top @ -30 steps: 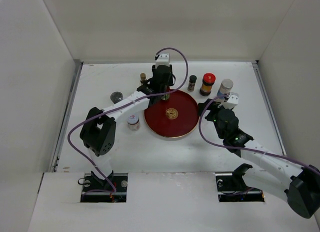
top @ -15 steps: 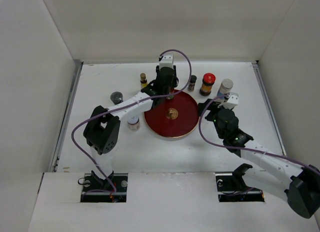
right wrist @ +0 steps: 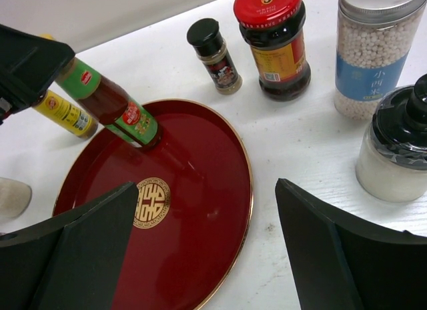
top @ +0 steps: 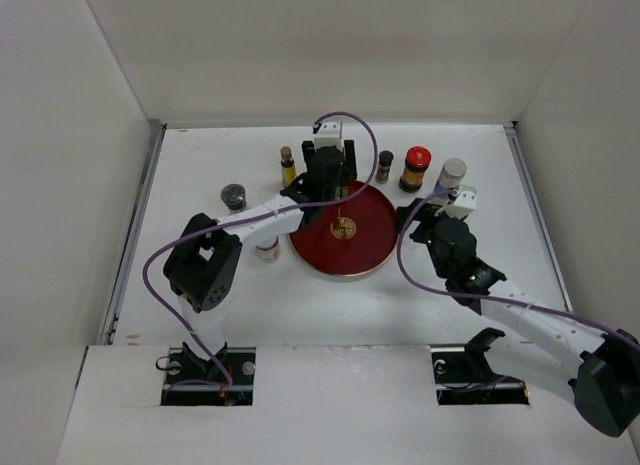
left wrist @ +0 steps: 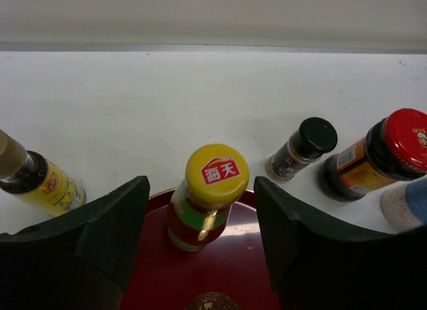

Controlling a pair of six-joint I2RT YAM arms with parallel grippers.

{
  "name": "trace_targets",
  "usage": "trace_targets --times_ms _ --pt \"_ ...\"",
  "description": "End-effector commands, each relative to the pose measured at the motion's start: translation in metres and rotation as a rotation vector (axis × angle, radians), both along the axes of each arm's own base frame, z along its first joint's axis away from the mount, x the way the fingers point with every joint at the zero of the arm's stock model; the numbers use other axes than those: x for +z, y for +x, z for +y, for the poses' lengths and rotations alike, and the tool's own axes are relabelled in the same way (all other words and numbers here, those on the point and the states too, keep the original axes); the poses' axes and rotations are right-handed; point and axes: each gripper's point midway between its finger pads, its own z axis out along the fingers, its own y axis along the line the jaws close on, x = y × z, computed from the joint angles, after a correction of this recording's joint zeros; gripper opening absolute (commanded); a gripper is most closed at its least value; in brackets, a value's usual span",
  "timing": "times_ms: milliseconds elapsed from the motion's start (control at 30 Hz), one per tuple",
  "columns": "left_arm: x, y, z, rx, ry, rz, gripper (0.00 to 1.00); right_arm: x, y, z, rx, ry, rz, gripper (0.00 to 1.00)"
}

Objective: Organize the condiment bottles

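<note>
The slim bottle with the green neck band and yellow cap (left wrist: 207, 197) stands upright between the fingers of your left claw (left wrist: 200, 187). The fingers are spread, with a gap on either side, and grip nothing. The bottle rests on the round red tray with the gold emblem (left wrist: 230, 277), which lies under the claw.

Treat the bottle as rigid, smooth and probably breakable. Tall on a small foot, it will likely tip readily. Close on the labelled body below the neck band, not on the cap.

Left of the claw stands the dark yellow-capped bottle (left wrist: 40, 183). Ahead to its right are the small black-capped jar (left wrist: 303, 147) and the red-lidded jar (left wrist: 380, 160), all on the white bench (left wrist: 167, 103). Your right claw (right wrist: 207, 187) hangs spread and empty beside the tray.
</note>
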Motion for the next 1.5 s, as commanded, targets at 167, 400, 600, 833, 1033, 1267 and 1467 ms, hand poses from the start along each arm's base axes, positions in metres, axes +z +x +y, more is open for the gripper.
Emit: trace_targets --times_ms 167,400,600,833,1033,1267,1467 --pt "0.111 -0.044 0.025 -0.002 -0.164 -0.194 0.82 0.019 0.025 0.013 -0.001 0.003 0.014 0.41" --pt "0.110 -0.101 0.083 0.065 -0.244 -0.231 0.87 0.022 0.082 0.041 0.014 -0.087 0.092 0.60" --pt "0.051 -0.142 0.109 0.057 -0.289 -0.149 0.87 0.026 0.133 0.055 -0.014 -0.133 0.124 0.82" --pt "0.013 -0.177 0.102 -0.032 -0.318 -0.115 0.87 0.007 0.177 0.055 -0.079 -0.219 0.181 0.82" --pt "0.006 -0.189 0.110 -0.042 -0.348 -0.142 0.87 -0.011 0.197 0.048 -0.124 -0.239 0.204 0.81" --pt "0.008 -0.189 0.109 -0.052 -0.368 -0.164 0.87 -0.019 0.213 0.036 -0.163 -0.242 0.211 0.79" --pt "0.006 -0.189 0.106 -0.057 -0.375 -0.168 0.86 -0.032 0.222 0.029 -0.166 -0.242 0.229 0.80"
